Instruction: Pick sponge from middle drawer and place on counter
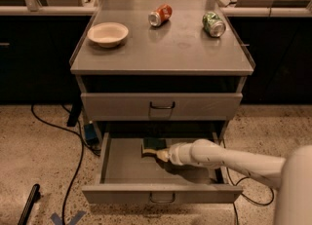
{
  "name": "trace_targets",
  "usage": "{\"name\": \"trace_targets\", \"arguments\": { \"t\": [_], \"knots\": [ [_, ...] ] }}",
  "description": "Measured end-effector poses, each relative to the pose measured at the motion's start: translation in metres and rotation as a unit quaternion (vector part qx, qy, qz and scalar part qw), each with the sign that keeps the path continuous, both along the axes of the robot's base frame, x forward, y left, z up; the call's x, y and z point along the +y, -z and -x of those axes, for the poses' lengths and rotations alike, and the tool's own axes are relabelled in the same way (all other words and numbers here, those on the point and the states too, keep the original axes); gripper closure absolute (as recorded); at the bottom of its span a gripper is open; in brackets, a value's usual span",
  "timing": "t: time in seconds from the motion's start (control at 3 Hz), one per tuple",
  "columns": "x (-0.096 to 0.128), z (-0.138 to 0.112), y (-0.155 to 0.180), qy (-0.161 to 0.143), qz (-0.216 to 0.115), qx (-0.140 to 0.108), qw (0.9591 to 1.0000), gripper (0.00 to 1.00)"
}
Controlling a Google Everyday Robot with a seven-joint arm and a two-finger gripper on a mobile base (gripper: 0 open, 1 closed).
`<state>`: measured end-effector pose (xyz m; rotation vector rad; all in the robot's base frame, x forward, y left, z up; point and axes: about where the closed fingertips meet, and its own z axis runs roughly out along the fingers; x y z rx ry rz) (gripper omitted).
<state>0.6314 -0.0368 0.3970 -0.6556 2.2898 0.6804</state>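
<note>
The middle drawer (126,170) is pulled open below the closed drawer front above it. The sponge (153,145) is held in my gripper inside it toward the back, dark green face up with a pale yellow edge showing. My gripper (161,154) reaches into the drawer from the right on a white arm, and its tip is right at the sponge's right front corner. The grey counter (165,48) tops the cabinet.
On the counter stand a white bowl (107,33) at the left, an orange can (160,14) lying at the back middle and a green can (213,24) lying at the back right. Black cables (73,136) run over the speckled floor left of the cabinet.
</note>
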Motion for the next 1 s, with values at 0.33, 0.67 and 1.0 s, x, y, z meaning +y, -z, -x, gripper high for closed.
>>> {"name": "trace_targets", "arguments": {
  "t": [0.33,0.67,1.0],
  "knots": [
    [-0.045,0.020,-0.042,0.019,-0.057,0.019,0.9980,1.00],
    [-0.099,0.055,-0.058,0.060,-0.090,0.064,0.9921,1.00],
    [-0.132,0.082,-0.075,0.092,-0.110,0.087,0.9858,1.00]
  ]
}}
